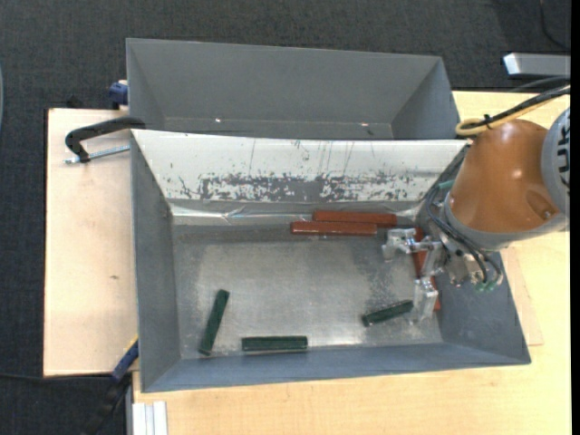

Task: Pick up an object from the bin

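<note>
The gripper (412, 272) is held low at the bin's (154, 270) right, fingers spread, just beside 1 green bar (388, 314). 2 other green bars (275, 343) are seen by the near wall.

Even overhead light casts faint shadows and glares off the far bin wall (272, 166).

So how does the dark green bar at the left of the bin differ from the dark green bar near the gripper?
Pose: the left green bar runs steeply, almost along the left wall; the right green bar lies nearly level. Place: the left green bar is far from the gripper; the right green bar is just beside it. Both are slim, dark green and flat on the bin floor.
</note>
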